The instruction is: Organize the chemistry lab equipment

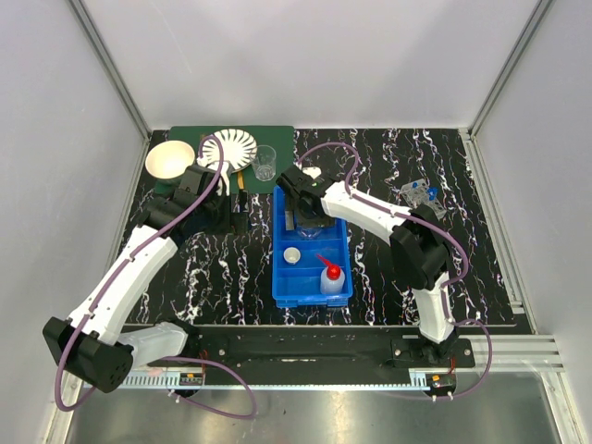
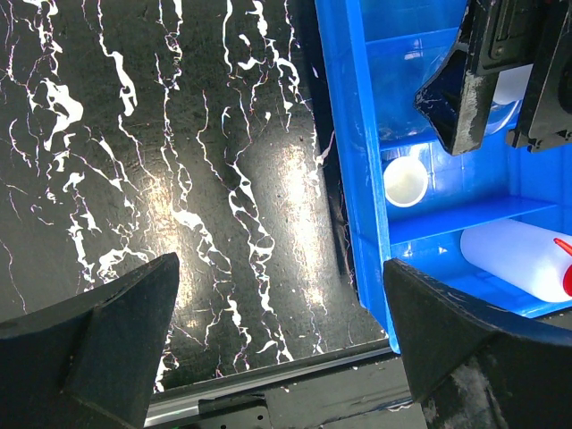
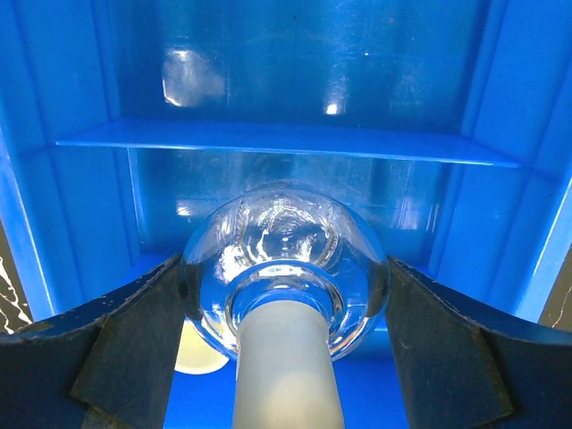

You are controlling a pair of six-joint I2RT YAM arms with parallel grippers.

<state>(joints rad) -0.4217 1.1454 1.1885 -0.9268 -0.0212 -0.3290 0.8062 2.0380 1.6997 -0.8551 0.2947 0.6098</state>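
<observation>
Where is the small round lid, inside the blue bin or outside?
Inside: the small round lid lies in the blue bin, one compartment beyond the squeeze bottle.

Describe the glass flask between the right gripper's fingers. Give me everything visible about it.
The flask is clear glass, with a round bulb and a frosted, whitish neck. It looks empty, and light glints on the bulb. Its neck points back toward the wrist camera and its bulb toward the floor of the blue bin, short of a cross divider. The dark fingers of the right gripper press the bulb from both sides. Whether the bulb rests on the bin floor cannot be told.
</observation>
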